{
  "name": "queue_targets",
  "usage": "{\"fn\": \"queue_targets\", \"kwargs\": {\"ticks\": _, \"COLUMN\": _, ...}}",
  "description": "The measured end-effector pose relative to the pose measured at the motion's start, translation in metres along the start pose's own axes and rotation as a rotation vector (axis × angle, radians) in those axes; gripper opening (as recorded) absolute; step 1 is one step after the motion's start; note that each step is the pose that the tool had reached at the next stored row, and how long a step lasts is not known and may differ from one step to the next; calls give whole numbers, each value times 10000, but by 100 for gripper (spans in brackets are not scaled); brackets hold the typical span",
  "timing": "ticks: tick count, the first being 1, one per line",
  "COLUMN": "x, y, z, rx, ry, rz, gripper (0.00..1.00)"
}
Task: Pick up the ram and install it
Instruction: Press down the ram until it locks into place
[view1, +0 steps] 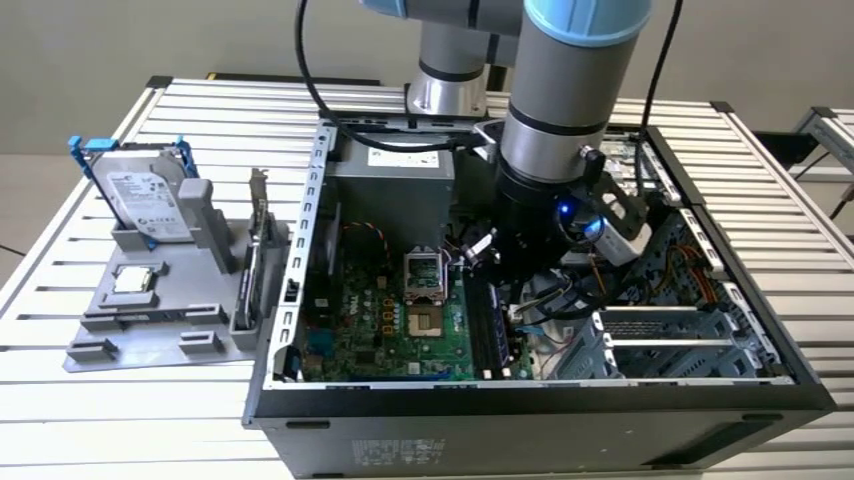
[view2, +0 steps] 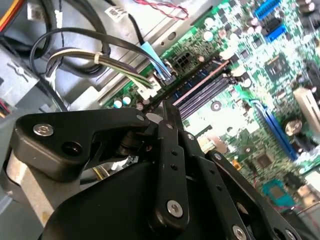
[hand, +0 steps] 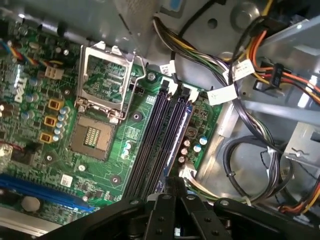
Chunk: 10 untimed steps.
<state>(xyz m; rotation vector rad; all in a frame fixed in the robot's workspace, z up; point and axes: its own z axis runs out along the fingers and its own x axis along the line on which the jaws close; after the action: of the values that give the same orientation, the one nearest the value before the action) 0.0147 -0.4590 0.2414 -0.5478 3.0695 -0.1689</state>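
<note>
The ram (hand: 180, 131) is a dark blue-black stick standing on edge in the outermost memory slot of the green motherboard (hand: 125, 135), next to the bundled cables. In the exterior view the ram (view1: 489, 328) is a dark strip just below the arm's wrist, inside the open computer case (view1: 534, 395). My gripper (hand: 173, 183) has its black fingers closed together, their tips right at the middle of the ram. In the second wrist view the gripper (view2: 168, 108) sits over the middle of the slots, where the ram (view2: 199, 81) shows as a bluish edge.
An open CPU socket (hand: 93, 136) lies beside the slots. Cable bundles (hand: 235, 75) crowd the drive-bay side of the case. Outside the case at the exterior view's left, a grey tray (view1: 147, 325) holds a hard drive in a blue frame (view1: 140, 195) and an upright expansion card (view1: 256, 250).
</note>
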Motion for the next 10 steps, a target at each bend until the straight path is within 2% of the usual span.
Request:
{"fn": "queue_targets", "kwargs": {"ticks": 4, "x": 0, "y": 1, "z": 1, "rx": -34, "ry": -29, "rz": -506, "gripper": 0}}
{"fn": "queue_targets", "kwargs": {"ticks": 9, "x": -1, "y": 3, "z": -8, "rx": -138, "ry": 164, "rz": -979, "gripper": 0}}
{"fn": "queue_targets", "kwargs": {"ticks": 10, "x": -1, "y": 3, "z": -9, "rx": -150, "ry": 185, "rz": -1090, "gripper": 0}}
